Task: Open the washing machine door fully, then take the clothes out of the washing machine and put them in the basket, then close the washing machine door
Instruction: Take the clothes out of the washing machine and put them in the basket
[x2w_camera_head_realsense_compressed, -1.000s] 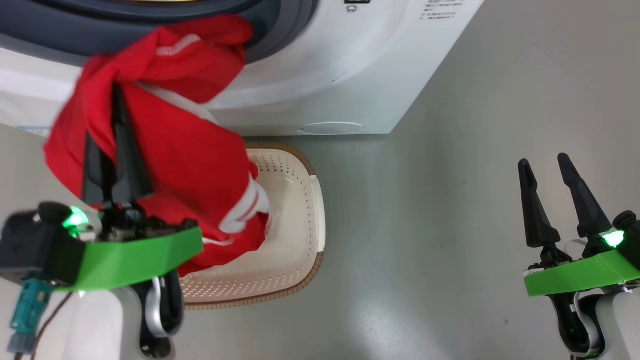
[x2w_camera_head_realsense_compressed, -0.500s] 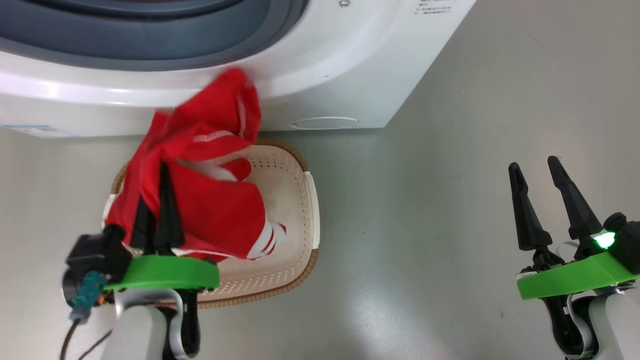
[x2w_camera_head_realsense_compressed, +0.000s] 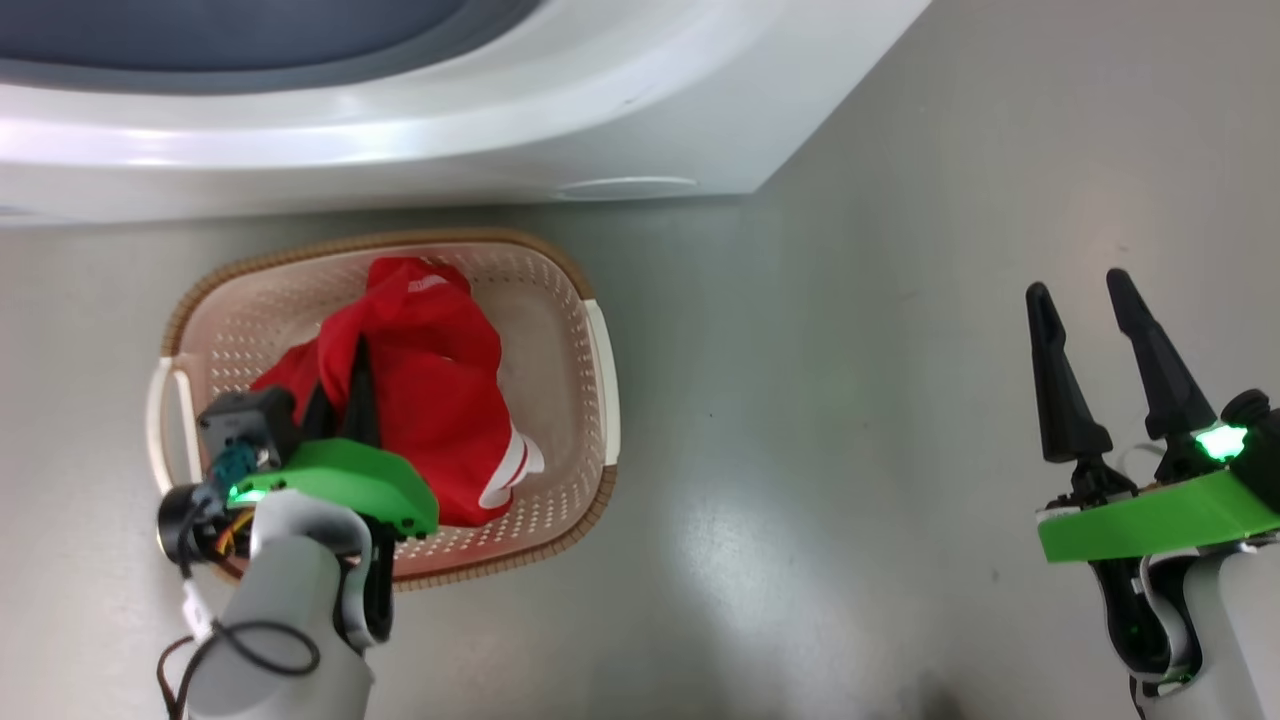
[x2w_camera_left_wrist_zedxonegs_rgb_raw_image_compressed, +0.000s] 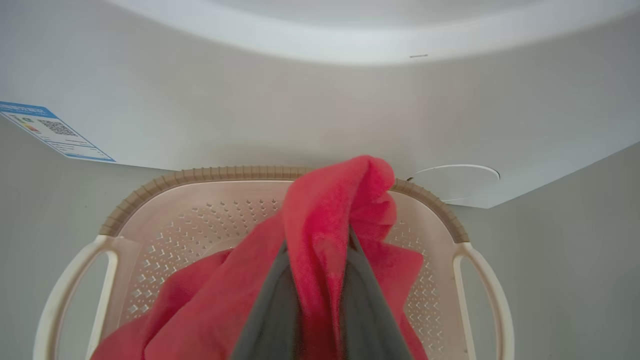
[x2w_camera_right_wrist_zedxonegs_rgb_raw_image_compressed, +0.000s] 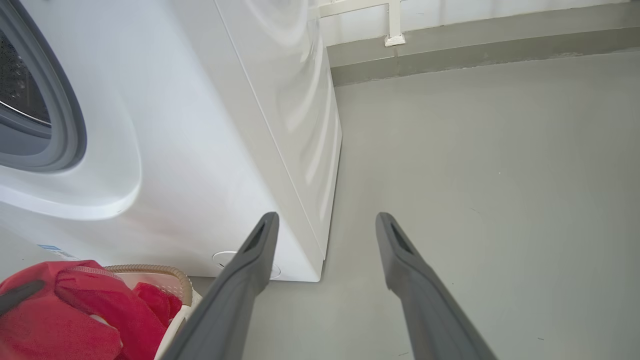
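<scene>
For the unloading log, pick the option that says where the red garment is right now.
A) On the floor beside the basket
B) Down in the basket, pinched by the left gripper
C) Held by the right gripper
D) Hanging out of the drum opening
B: the red garment lies within the rim of the basket, and the left gripper has its dark fingers closed on a fold of it.
</scene>
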